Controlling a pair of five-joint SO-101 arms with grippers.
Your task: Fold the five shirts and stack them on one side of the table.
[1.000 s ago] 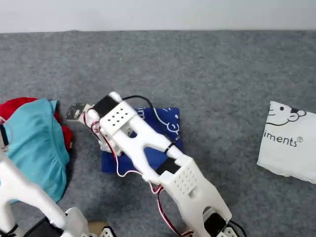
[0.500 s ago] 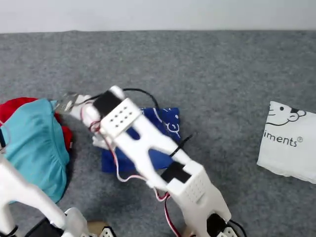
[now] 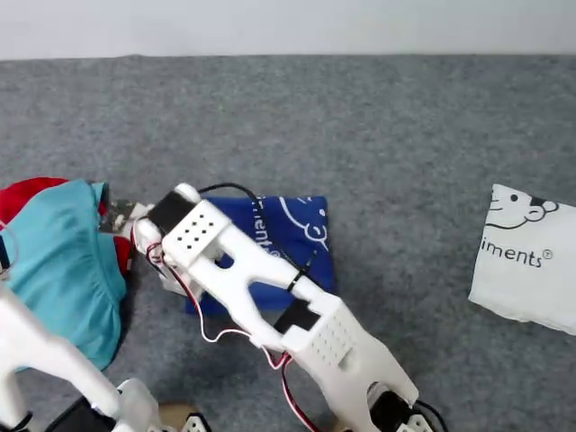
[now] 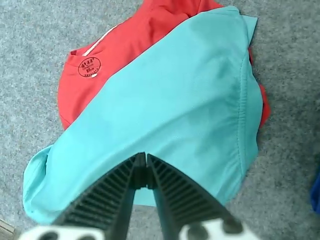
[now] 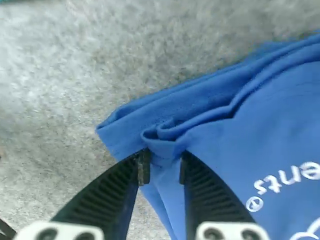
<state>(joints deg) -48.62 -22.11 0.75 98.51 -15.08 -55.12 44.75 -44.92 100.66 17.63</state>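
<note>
A folded blue shirt with white print lies at the middle of the table. My right arm stretches across it to its left edge. In the right wrist view my right gripper is closing on a fold at the edge of the blue shirt. At the left of the table a teal shirt lies crumpled over a red shirt. My left gripper is shut, its tips together over the teal shirt, with the red shirt beyond. A folded white shirt rests at the right edge.
Grey carpet-like cloth covers the table, with bare room across the back and between the blue and white shirts. My left arm's white link stands at the front left corner.
My right arm's wrist has shifted slightly left and toward the front, ending at the blue shirt's left edge. More of the blue shirt's print shows. The other shirts lie as before.
</note>
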